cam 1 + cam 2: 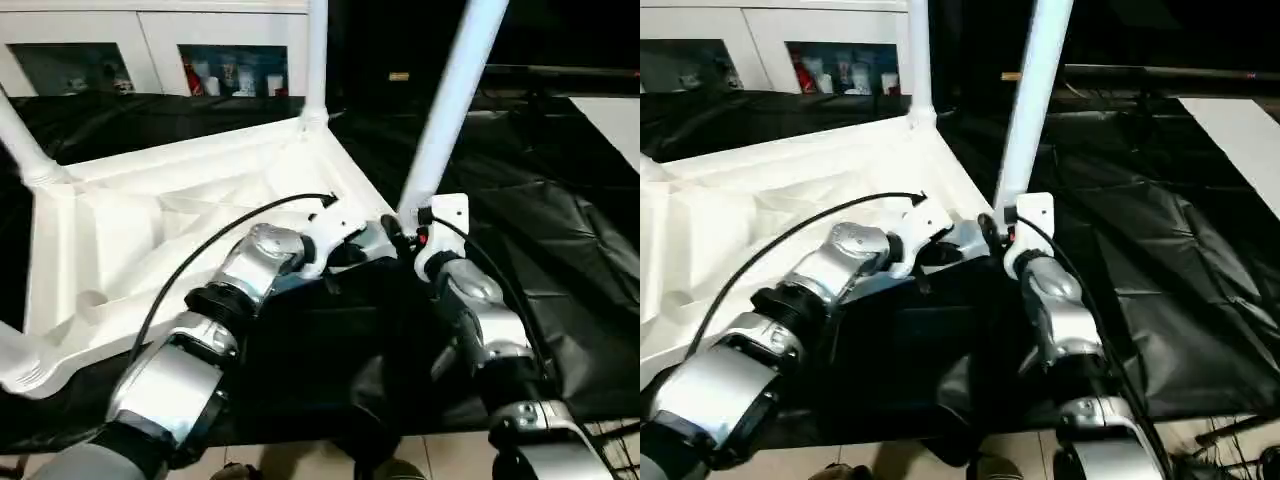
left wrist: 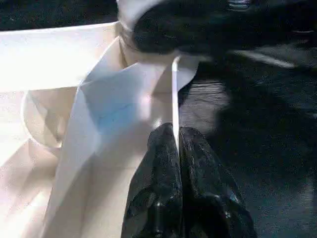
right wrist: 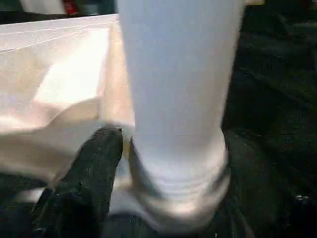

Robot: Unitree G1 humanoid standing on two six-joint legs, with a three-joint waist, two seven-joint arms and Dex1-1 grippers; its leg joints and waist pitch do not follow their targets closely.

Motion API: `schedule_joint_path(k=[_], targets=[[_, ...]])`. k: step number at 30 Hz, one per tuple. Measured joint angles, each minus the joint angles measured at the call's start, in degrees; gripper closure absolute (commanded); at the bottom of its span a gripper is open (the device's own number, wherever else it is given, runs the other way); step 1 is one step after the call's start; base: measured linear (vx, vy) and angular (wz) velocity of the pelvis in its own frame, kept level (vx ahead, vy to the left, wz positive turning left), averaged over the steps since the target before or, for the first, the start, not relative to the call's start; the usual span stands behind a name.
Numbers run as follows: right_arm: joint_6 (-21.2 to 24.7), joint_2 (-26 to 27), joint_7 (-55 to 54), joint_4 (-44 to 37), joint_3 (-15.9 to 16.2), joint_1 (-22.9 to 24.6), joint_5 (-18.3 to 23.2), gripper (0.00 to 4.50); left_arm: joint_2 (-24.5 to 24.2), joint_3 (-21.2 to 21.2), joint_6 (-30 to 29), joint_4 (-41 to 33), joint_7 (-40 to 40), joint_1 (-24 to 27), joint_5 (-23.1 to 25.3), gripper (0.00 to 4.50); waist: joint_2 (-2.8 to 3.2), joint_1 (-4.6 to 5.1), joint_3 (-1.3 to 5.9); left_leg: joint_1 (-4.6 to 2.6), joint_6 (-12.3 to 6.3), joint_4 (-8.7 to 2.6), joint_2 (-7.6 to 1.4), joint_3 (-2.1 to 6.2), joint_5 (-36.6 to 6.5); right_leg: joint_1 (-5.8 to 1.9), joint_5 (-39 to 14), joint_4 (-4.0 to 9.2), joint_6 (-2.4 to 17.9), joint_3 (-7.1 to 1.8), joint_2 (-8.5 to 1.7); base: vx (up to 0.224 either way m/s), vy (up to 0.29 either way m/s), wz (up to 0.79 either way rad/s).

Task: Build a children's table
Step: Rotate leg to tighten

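The children's table lies upside down: its white tabletop (image 1: 150, 230) shows its ribbed underside. White legs stand in the far corner socket (image 1: 316, 60) and at the left corner (image 1: 20, 140). A third leg (image 1: 450, 110) rises tilted from the near right corner. My right gripper (image 1: 405, 238) is open at this leg's flared base (image 3: 173, 163), with one black finger (image 3: 94, 168) close beside it. My left gripper (image 2: 177, 134) is shut on a thin white edge of the tabletop (image 2: 174, 94) next to that corner.
A black sheet (image 1: 560, 250) covers the work surface under and around the tabletop. A flat white board (image 1: 615, 120) lies at the far right. White cabinets with glass doors (image 1: 230, 70) stand behind. Another leg end (image 1: 15, 365) shows at the near left.
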State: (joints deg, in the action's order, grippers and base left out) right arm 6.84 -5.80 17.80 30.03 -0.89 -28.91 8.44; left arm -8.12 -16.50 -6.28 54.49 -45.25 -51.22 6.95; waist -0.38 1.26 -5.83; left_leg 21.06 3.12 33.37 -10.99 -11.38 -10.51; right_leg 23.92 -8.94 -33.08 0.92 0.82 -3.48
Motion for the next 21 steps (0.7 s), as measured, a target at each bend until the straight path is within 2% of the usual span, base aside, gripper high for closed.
schedule_joint_path(k=[6,11,13,16,20,21], targets=[[-0.7,-8.6,15.3,-3.9,4.3,0.9,0.4,0.73,-3.1,0.3,3.1,-2.2,-6.0,1.8,-0.5,4.50,-0.01,-0.08,0.01,-0.03,0.00,-0.45,-0.04,-0.01,0.0,0.06,0.0,0.00,0.0,0.08,0.08,0.000,0.000,0.00],[-1.2,-13.7,27.6,-6.1,6.2,3.5,1.2,0.73,-8.1,0.2,7.1,-5.9,-17.5,5.1,-2.9,4.50,0.03,-0.27,0.00,-0.06,-0.14,-0.70,-0.07,-0.01,0.1,0.16,-0.1,0.00,-0.1,0.13,0.10,0.000,0.000,0.00],[-0.7,-15.1,31.2,-7.3,7.2,4.2,2.2,0.73,-9.5,-0.5,7.1,-8.8,-22.8,6.7,-4.0,4.50,0.07,-0.66,-0.03,-0.07,-0.15,-0.69,-0.08,-0.03,0.1,0.20,-0.1,0.02,-0.1,0.12,0.09,0.000,0.000,0.00],[0.6,-17.1,36.5,-9.0,9.0,4.7,3.3,0.73,-10.4,-1.7,6.6,-12.2,-28.3,8.2,-5.0,4.50,0.15,-1.90,-0.09,-0.04,-0.13,-0.64,-0.05,-0.14,0.1,0.17,-0.1,0.05,-0.1,0.08,0.01,0.000,0.000,0.00],[1.8,-18.2,39.9,-9.6,9.4,4.8,4.5,0.73,-10.5,-2.1,6.3,-12.7,-29.8,8.4,-5.1,4.50,0.14,-2.61,-0.11,-0.02,-0.02,-0.50,-0.04,-0.20,0.0,0.16,-0.1,0.02,-0.1,0.01,-0.02,0.000,0.000,0.00],[2.0,-18.6,40.8,-9.6,9.5,4.8,4.5,0.90,-10.7,-2.1,6.4,-12.7,-30.0,8.4,-5.0,4.50,0.14,-2.74,-0.10,-0.03,-0.01,-0.50,-0.04,-0.20,0.0,0.16,-0.1,0.01,-0.1,0.01,-0.02,0.000,0.000,0.00]])
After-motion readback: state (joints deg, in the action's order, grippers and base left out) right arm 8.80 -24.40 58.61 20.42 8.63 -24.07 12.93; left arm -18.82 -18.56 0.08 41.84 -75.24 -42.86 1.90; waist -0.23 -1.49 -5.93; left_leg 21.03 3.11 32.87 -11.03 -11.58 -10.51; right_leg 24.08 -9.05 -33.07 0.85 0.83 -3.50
